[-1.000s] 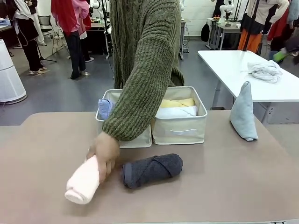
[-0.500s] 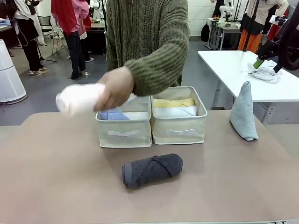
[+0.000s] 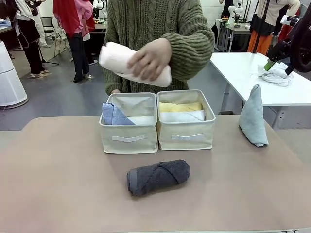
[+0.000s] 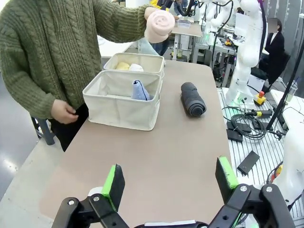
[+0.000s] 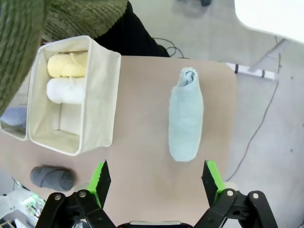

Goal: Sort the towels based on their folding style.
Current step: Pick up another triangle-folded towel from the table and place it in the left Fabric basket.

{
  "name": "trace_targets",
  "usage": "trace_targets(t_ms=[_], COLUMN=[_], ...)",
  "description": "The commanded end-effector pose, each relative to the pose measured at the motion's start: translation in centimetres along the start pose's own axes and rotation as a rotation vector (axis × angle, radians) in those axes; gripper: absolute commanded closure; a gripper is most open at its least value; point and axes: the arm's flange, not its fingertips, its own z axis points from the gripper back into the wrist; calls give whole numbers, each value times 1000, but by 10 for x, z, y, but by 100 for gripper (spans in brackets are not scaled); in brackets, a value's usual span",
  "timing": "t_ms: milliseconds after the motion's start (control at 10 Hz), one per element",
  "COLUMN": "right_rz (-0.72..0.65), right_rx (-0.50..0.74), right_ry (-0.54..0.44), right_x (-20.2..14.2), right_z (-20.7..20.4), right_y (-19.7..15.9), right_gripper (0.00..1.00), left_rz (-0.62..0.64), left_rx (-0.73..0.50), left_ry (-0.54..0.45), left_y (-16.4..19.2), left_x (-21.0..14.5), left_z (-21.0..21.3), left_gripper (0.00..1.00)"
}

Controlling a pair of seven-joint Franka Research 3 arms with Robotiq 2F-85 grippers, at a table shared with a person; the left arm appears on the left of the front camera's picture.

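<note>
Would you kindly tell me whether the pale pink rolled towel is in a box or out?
Out: the person's hand holds the pale pink towel up in the air, clear of the cream boxes.

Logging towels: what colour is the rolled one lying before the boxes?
The rolled terry towel is dark grey; front view shows it best.

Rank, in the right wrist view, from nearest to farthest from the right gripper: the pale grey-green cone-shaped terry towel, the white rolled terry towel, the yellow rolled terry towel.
From the right gripper:
1. Pale grey-green cone towel, on the table, just ahead.
2. White rolled towel, in the cream fabric box, nearer side.
3. Yellow rolled towel, same box, beyond the white one.
</note>
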Motion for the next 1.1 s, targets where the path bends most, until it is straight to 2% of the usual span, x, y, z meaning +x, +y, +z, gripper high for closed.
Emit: trace_targets(t_ms=[0, 100, 500, 800, 1000], right_rz=[4, 0, -102, -147, -161], right_rx=[-4, 0, -215, -287, -272], right_ry=[-10, 0, 125, 170, 182], right_x=[-3, 0, 43, 68, 76], right_z=[-3, 0, -87, -130, -146], right_y=[0, 0, -6, -16, -25], right_gripper=[0, 0, 0, 0, 0], left_rz=[-7, -7, -7, -7, -7], left_rx=[7, 7, 7, 7, 7], left_ry=[-13, -13, -13, -13, -13], left_y=[-2, -2, -2, -2, -2], left_x=[1, 1, 1, 1, 1], left_z=[0, 0, 0, 0, 0], left_gripper=[0, 0, 0, 0, 0])
